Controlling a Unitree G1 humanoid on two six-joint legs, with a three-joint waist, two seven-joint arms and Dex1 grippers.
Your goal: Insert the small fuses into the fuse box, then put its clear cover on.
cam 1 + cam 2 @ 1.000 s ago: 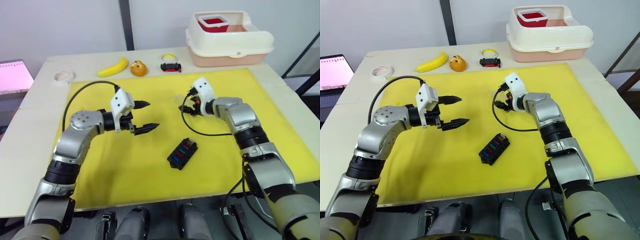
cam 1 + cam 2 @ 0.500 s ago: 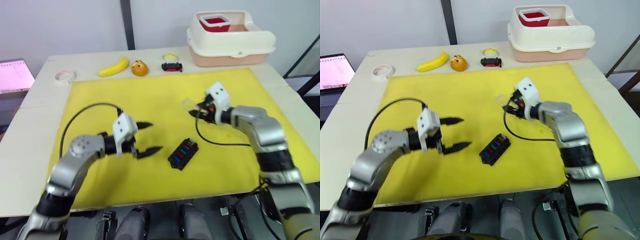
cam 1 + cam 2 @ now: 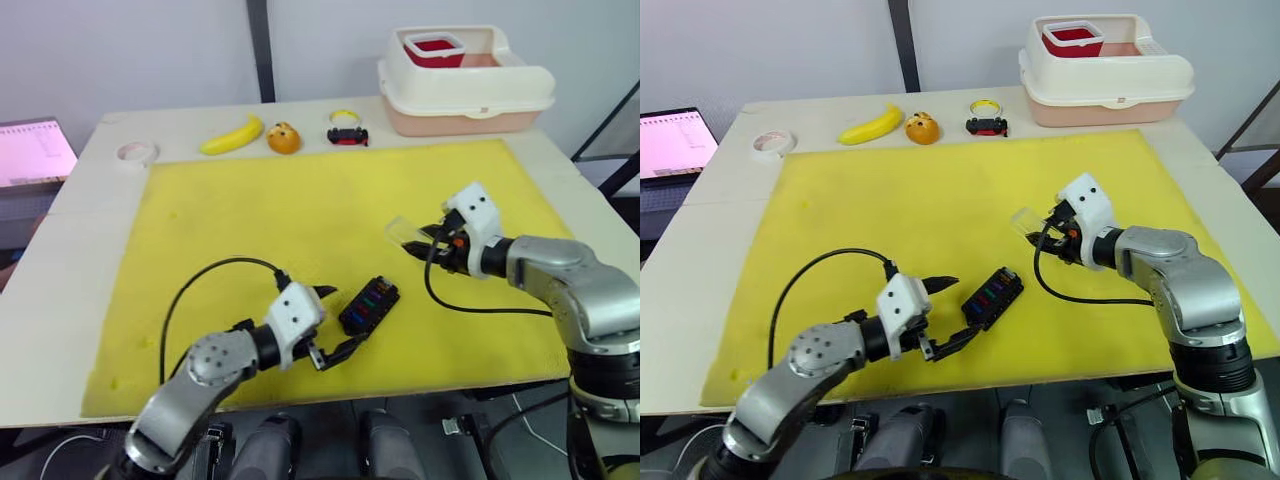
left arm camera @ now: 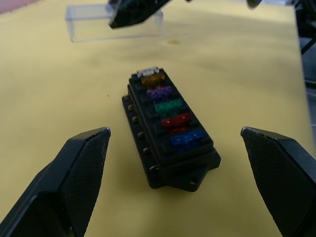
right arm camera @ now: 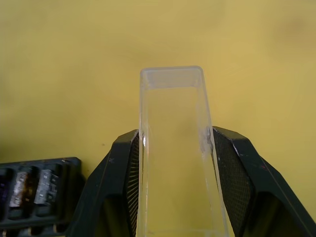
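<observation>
I've got the fuse box [image 3: 368, 305] lying flat on the yellow mat [image 3: 300, 210], near-centre. Its long axis runs diagonally, far end pointing far-right, near end toward my left gripper [image 3: 331, 322]. Fuses [image 4: 170, 114] sit in one row along that axis: orange, purple, green, red, blue; a pale one at the far end is hard to make out.

L gripper's fingers are spread wide apart, holding nothing, flanking the box's near end w/o touching.

R gripper [image 3: 1044, 232] is clamped on the clear cover [image 3: 404, 230], held above the mat, right of and beyond the box. Cover's long axis points away from the fingers, toward scene left. Its gripped end is cut off in the right wrist view, and its edges are faint against the mat.
</observation>
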